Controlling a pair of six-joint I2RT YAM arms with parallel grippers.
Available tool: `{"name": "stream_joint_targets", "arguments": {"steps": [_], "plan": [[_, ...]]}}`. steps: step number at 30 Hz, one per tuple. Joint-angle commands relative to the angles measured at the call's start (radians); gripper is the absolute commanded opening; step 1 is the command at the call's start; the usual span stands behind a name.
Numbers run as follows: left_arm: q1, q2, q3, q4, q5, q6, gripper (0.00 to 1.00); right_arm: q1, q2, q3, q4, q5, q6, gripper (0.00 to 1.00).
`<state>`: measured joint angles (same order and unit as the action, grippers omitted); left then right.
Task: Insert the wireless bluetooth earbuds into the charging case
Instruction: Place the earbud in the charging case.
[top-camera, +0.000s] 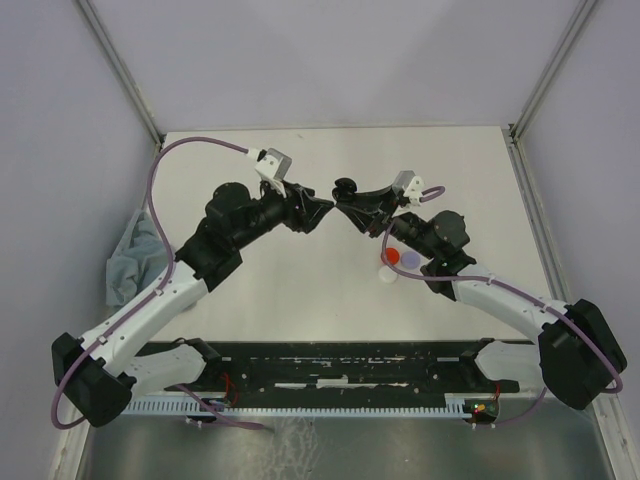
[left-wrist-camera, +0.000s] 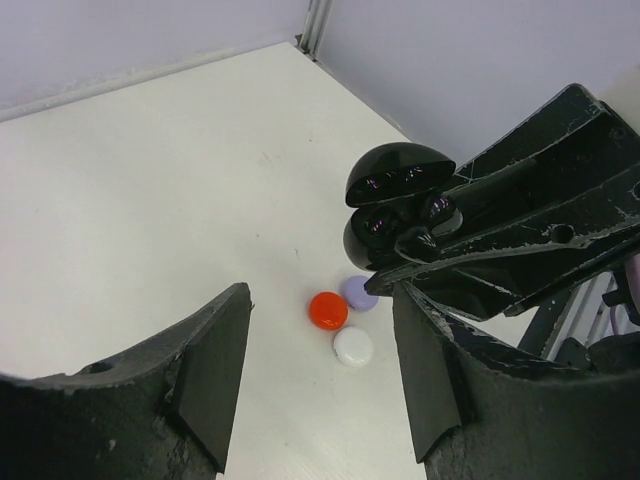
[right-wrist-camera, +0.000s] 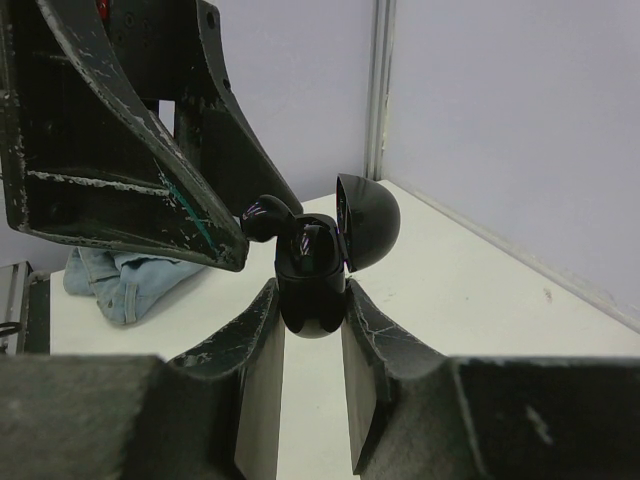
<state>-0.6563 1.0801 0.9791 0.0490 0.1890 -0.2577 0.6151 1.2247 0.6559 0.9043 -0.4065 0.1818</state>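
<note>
Where the two arms meet over the middle of the surface (top-camera: 300, 300), the top view shows the black charging case (top-camera: 346, 187) as a small dark knob between the left tool (top-camera: 322, 212) and the right tool (top-camera: 345, 208). A red case (top-camera: 392, 258), a lavender case (top-camera: 408, 260) and a white case (top-camera: 388, 275) lie closed on the surface, nearer the arm bases than the black case.

From the left wrist, the left tool's jaws stand well apart with nothing between them. Beyond them the black case hangs with its lid (left-wrist-camera: 398, 172) raised. A black earbud (left-wrist-camera: 437, 208) sits inside the case, and a second earbud (left-wrist-camera: 415, 240) lies at the case's rim.

From the right wrist, the right tool is clamped tight on the lower half of the case. One bud rests in its well, while the other sits at the rim against the left tool's fingertip and looks a little proud.

To finish well, hold the case level and motionless and draw the left tool straight away from it so the tip does not drag the proud bud out. If that bud stays high, nudge it down gently before tipping the lid shut.
</note>
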Motion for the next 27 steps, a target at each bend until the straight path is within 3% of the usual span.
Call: {"name": "stream_joint_targets", "arguments": {"steps": [1,12,27], "plan": [[0.007,-0.003,0.049,0.027,0.031,-0.015,0.67,0.002,-0.034,0.010,0.039,0.008,-0.006,0.04],[0.007,0.030,0.069,0.103,0.127,-0.065,0.72,0.002,-0.024,0.011,0.042,0.010,-0.003,0.04],[0.027,0.054,0.096,0.052,0.056,-0.078,0.69,0.002,-0.049,0.008,0.014,0.017,-0.026,0.03]]}}
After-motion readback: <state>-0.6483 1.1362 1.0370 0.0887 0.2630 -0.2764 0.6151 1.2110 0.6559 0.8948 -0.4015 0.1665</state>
